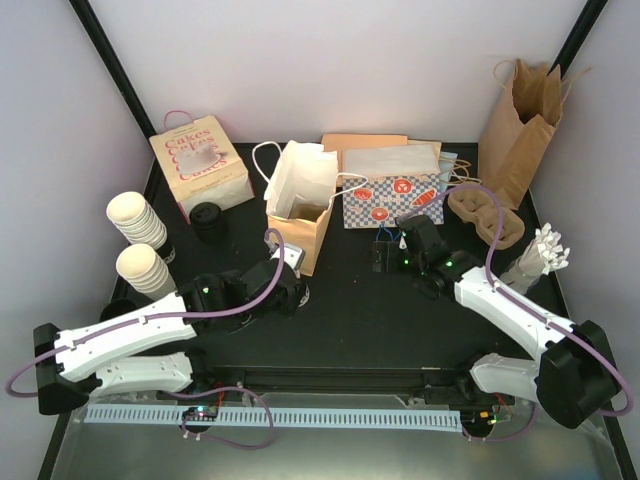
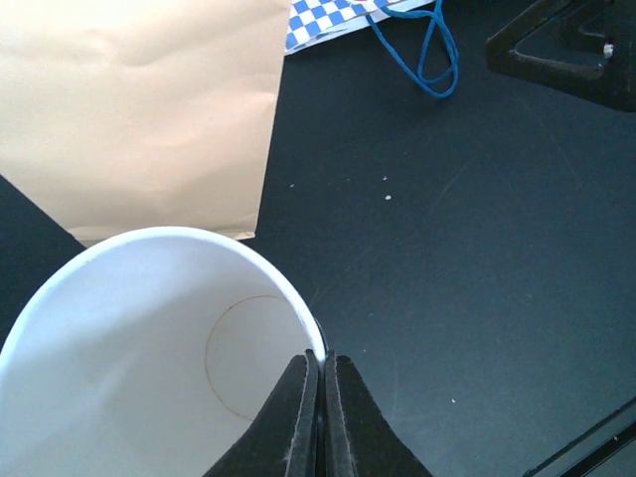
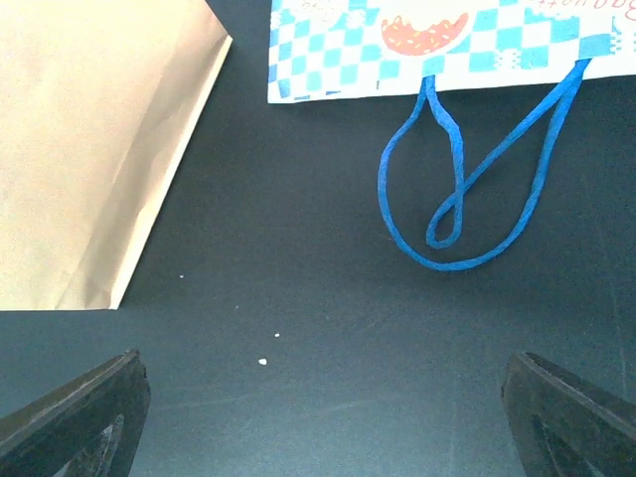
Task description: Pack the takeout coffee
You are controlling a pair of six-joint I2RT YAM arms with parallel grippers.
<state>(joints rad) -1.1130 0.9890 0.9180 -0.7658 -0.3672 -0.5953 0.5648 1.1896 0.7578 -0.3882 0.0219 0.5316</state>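
The takeout coffee cup [image 2: 149, 348] is thin cream-white paper, lidless and empty, judged very light and easily crushed, so best taken at the rolled rim; it sits over the black table [image 2: 447, 248] just beside the kraft bag [image 2: 139, 109]. Mouth faces the left wrist camera, long axis running rim to base away from it; upright or tilted cannot be told. Left gripper [image 2: 320, 360] clenched on the rim, one finger inside, one outside; right gripper [image 3: 323, 412] spread wide, holding nothing, near the checked bag [image 3: 328, 50]
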